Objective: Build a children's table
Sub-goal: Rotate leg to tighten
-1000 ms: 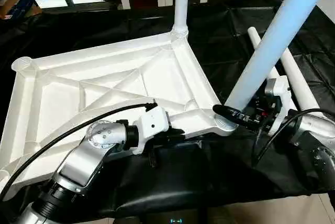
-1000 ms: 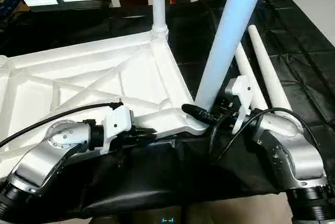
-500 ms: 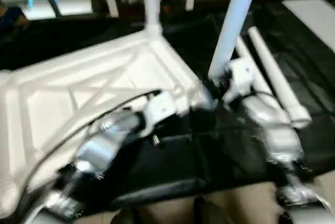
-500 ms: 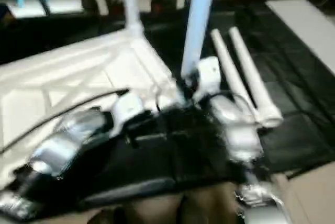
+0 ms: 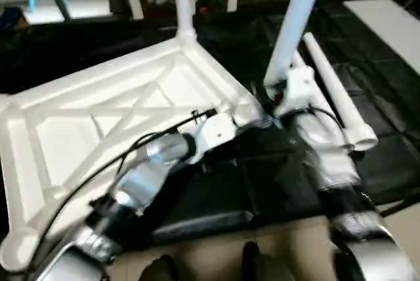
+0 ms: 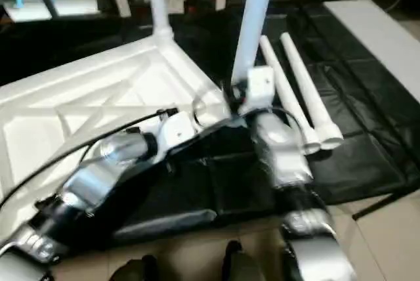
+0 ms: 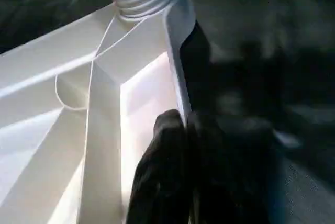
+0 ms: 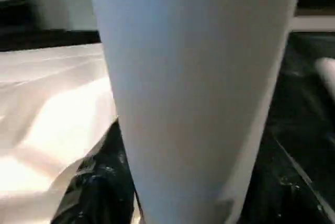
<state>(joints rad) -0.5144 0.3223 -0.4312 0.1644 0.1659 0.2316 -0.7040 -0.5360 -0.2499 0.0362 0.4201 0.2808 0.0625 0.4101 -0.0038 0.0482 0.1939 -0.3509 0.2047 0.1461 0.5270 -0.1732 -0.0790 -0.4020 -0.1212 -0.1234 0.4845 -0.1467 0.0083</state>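
The top (image 5: 118,107) lies ribbed side up on a black sheet (image 5: 275,182). Left fingers (image 7: 172,150) are pressed together on its near rim. Right fingers (image 8: 99,192) pinch a leg (image 5: 292,21) standing in its near corner socket. Two legs (image 6: 298,87) lie just beyond that corner.

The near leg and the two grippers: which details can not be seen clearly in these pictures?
- Near leg: top cut off by the picture edge in both eye views; its seat in the socket is hidden behind the right gripper.
- Right gripper: its grip is blurred in the eye views; the leg hides the fingers in the right wrist view.
- Left gripper: dark and blurred at the table top rim; contact is unclear.
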